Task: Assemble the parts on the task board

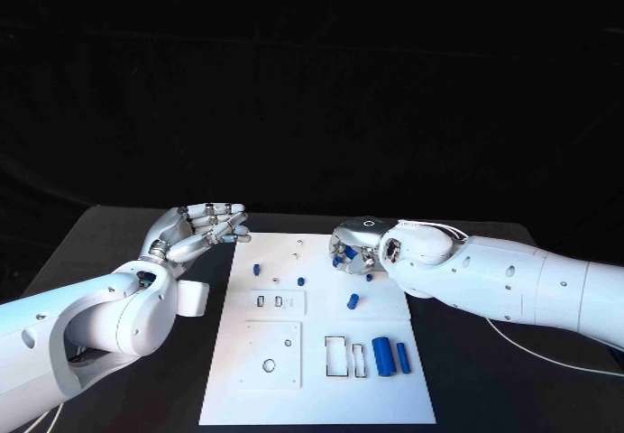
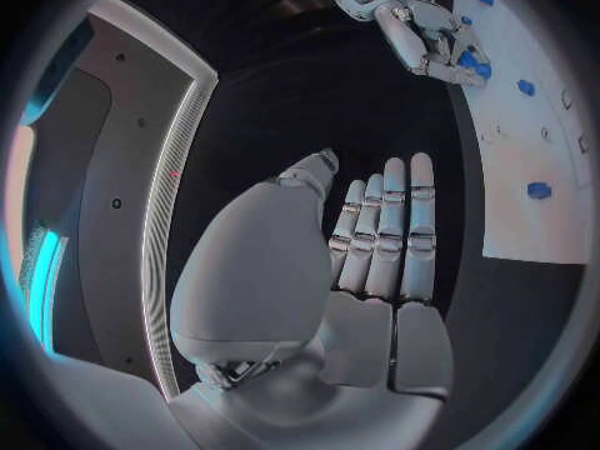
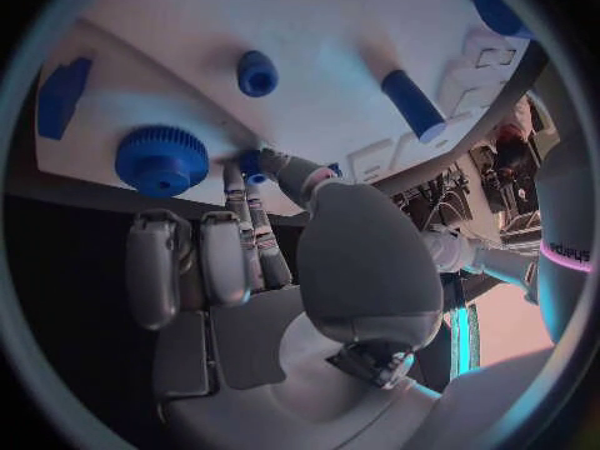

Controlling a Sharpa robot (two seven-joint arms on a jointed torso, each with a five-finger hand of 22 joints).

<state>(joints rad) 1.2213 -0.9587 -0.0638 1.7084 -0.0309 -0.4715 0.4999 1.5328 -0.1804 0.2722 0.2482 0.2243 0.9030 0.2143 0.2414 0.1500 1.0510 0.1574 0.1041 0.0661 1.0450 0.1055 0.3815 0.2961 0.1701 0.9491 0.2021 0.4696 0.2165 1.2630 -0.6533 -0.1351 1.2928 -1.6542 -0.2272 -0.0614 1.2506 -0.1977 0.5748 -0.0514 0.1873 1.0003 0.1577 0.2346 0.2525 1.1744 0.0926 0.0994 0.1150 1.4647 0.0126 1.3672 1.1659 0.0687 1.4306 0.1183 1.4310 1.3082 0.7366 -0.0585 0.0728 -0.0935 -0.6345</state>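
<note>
On the left of the head view, the left hand [image 1: 208, 225] hovers over the black surface [image 1: 78, 248] just beside the upper left corner of the white rectangular task board [image 1: 318, 397]. In its own wrist view, the left hand [image 2: 375, 260] has its fingers straight and side by side, palm bare, holding nothing.

Moving right onto the board: a small blue peg [image 1: 258, 268] sits near the upper left, and another small blue piece [image 1: 300, 280] lies just right of it. Below them are rectangular slots, a raised square plate with a round hole, and right of the plate two narrow upright cut-outs. A short blue cylinder [image 1: 353, 301] lies in the middle of the board. At lower right, a large blue cylinder [image 1: 384, 355] rests beside a slimmer blue cylinder [image 1: 403, 358], just right of the cut-outs.

Over to the right: the right hand [image 1: 353, 248] is down on the board's upper right corner, fingers curled around blue pieces there. The right wrist view shows its fingertips [image 3: 256, 165] pinching a small blue part right at the board's edge, with a blue toothed gear [image 3: 160, 160] just beside them. Further across that view, a small blue knob [image 3: 256, 73] and a blue rod [image 3: 413, 103] sit on the white board, and a flat dark blue piece [image 3: 63, 95] lies near its corner.
</note>
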